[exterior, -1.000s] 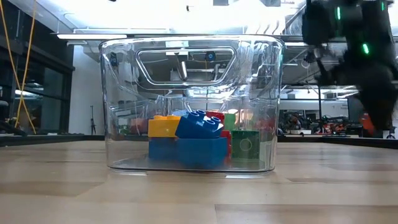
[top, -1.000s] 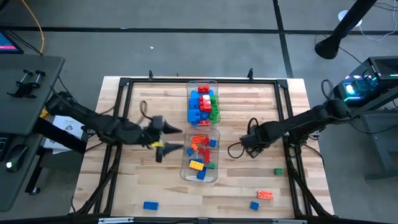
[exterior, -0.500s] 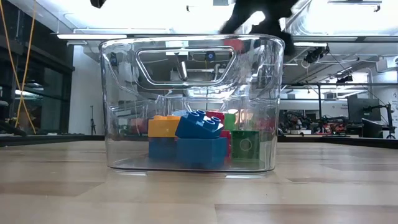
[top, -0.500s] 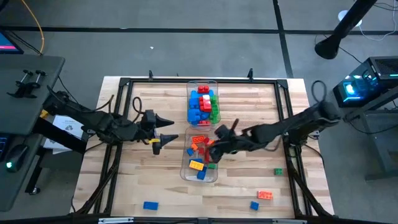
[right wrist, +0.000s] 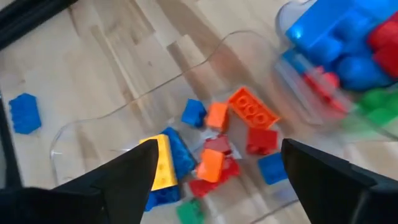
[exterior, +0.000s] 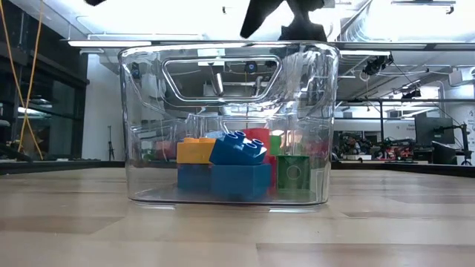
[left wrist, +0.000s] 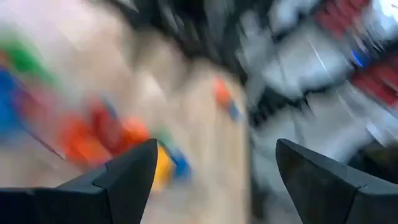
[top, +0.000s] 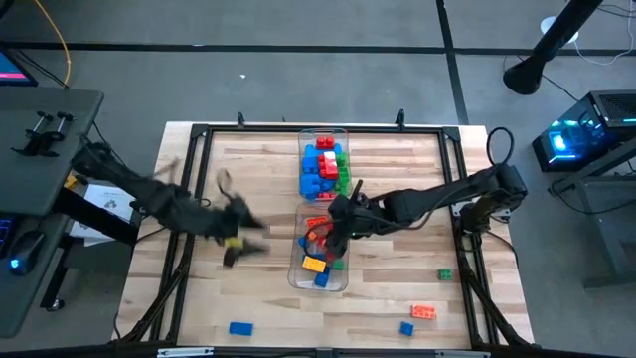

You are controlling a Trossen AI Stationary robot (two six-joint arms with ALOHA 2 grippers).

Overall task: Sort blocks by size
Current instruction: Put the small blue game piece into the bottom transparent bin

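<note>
High view: the right tool (top: pixel 335 221) has moved from the worktop (top: pixel 397 169) to over the near bin (top: pixel 320 281) and spread open empty, apparently dropping a small block (right wrist: pixel 211 163) among the blocks there. The left tool (top: pixel 238 249), open, swings away; four blocks remain loose.

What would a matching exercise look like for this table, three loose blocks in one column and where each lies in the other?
Blocks:
1. green block
2. orange block
3. lone blue block

Places:
A. near edge, left of the bins
B. near edge, right of the bins, beside a small blue block
C. right side, by the frame rail, farther from the near edge than the others

Pairs: 1-C, 2-B, 3-A
</note>
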